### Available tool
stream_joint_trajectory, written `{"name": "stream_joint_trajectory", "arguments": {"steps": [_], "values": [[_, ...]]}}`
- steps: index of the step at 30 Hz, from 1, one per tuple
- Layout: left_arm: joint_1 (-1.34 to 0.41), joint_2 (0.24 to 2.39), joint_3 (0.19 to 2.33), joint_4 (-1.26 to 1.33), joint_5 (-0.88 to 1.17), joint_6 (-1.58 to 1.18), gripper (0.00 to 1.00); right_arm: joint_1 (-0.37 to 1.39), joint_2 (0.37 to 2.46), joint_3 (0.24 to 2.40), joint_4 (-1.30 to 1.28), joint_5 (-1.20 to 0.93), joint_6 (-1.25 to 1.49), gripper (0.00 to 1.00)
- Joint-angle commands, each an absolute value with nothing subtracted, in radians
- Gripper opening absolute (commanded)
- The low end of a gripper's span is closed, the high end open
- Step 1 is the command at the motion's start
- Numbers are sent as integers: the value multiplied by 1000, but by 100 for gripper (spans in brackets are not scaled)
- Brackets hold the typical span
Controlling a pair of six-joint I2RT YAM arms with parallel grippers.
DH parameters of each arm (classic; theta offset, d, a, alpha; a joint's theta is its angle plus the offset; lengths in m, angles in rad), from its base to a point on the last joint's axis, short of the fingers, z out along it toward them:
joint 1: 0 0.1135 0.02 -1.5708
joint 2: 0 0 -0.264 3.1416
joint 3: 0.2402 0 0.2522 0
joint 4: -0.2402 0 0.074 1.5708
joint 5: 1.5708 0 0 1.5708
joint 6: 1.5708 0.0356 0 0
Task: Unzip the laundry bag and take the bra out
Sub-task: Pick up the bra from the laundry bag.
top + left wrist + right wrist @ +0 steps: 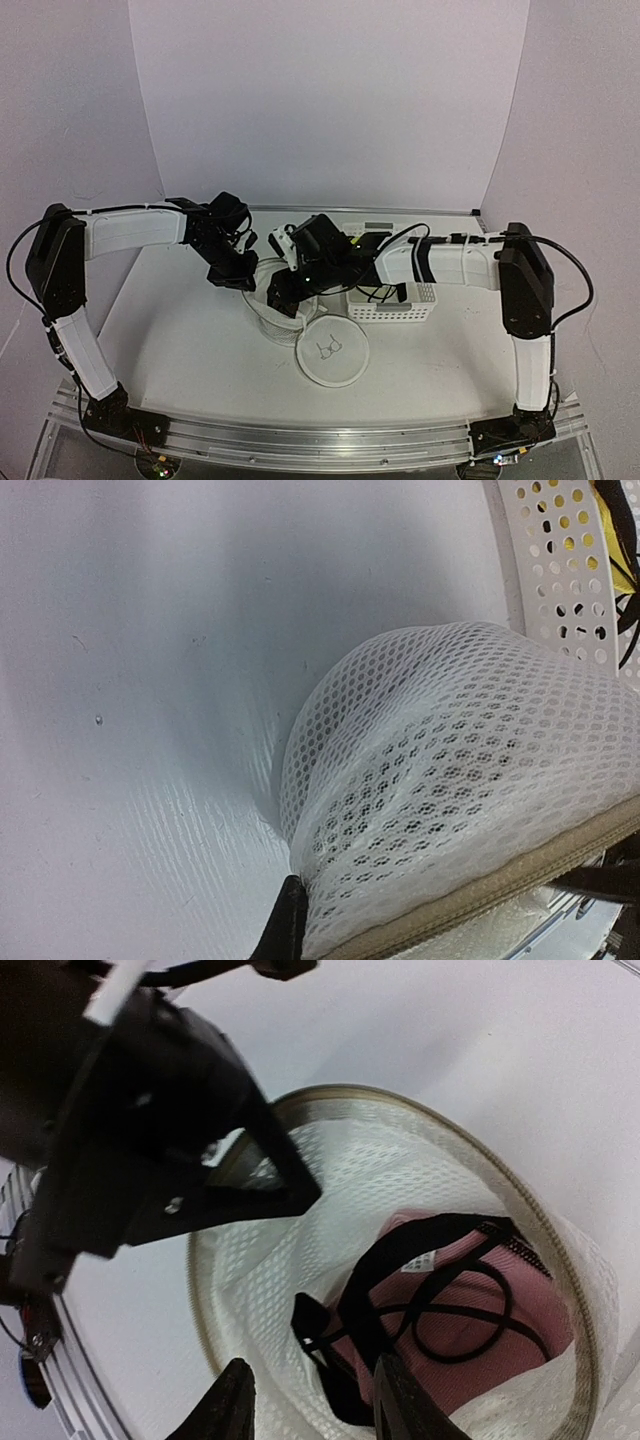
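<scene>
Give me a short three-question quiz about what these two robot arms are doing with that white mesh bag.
1. True or false: the laundry bag is zipped shut.
2. What colour is the bra fabric that shows inside it? A pink, B green, C blue.
3. Fill in: the left gripper is clamped on the bag's ____.
Key: 1 false, it lies open; 2 A; 3 rim.
</scene>
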State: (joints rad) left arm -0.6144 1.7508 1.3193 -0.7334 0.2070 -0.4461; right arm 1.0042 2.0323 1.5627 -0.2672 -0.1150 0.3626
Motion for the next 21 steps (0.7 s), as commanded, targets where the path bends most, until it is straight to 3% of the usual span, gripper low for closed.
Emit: {"name": "stream_joint_trajectory", "arguments": {"steps": [1, 6, 10, 14, 21], "values": [[-617, 1706, 1327, -730, 213, -451, 0, 1011, 2101, 1670, -304, 99, 342, 46], [-617, 1702, 1323, -730, 210, -448, 0, 1012, 2176, 1776, -387, 279, 315, 54], [-617, 1700, 1318, -730, 208, -446, 0, 1012, 2208, 1798, -394, 372, 302, 66], [-617, 1704, 1318, -730, 210, -441, 0, 1011, 2249, 1833, -397, 374, 306, 74], [-617, 1718, 1307, -730, 207, -436, 0, 1011, 2323, 1907, -397, 298, 334, 79]]}}
